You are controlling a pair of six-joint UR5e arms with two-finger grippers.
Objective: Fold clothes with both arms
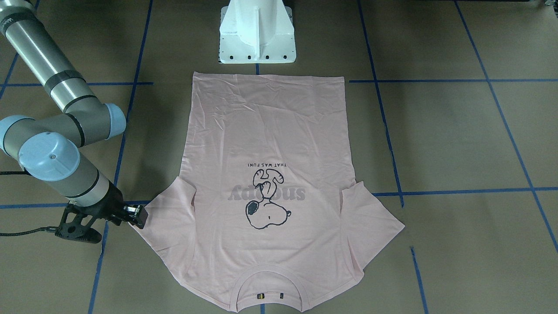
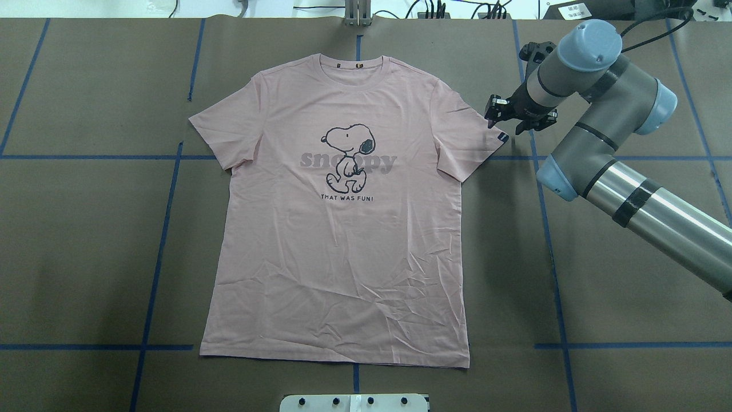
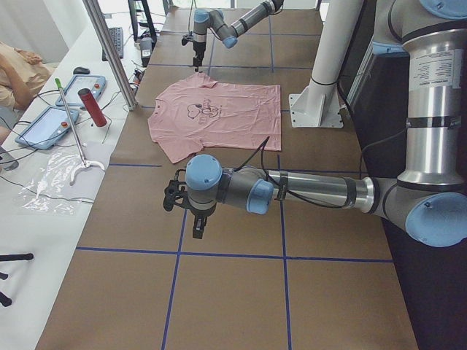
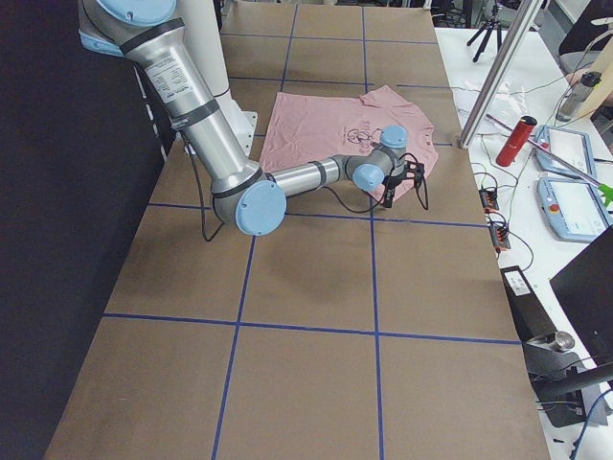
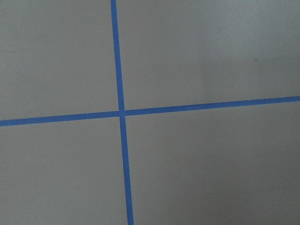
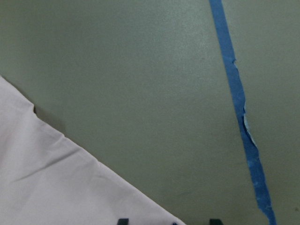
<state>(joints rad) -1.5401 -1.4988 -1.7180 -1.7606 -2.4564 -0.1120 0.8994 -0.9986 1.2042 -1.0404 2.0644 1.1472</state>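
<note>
**Pink "snoopy" shirt lies flat, right claw open at its sleeve**

The T-shirt point(image 2: 343, 257) lies spread front-up in the middle of the brown table point(image 2: 86, 229), collar point(image 2: 354, 66) farthest from the white pedestal point(image 1: 257, 35). Its print shows a black-outlined cartoon dog point(image 2: 347, 157) over grey lettering "snoopy", with "THAT WAS FUN!" beneath. The tags inside the collar are too small to read. The right gripper point(image 2: 510, 131) hangs at the sleeve point(image 2: 466, 137) hem, jaws parted, holding nothing. The left gripper point(image 3: 197, 230) hangs over crossed blue tape point(image 5: 119, 112), well apart from the shirt; I cannot tell its opening.
</note>
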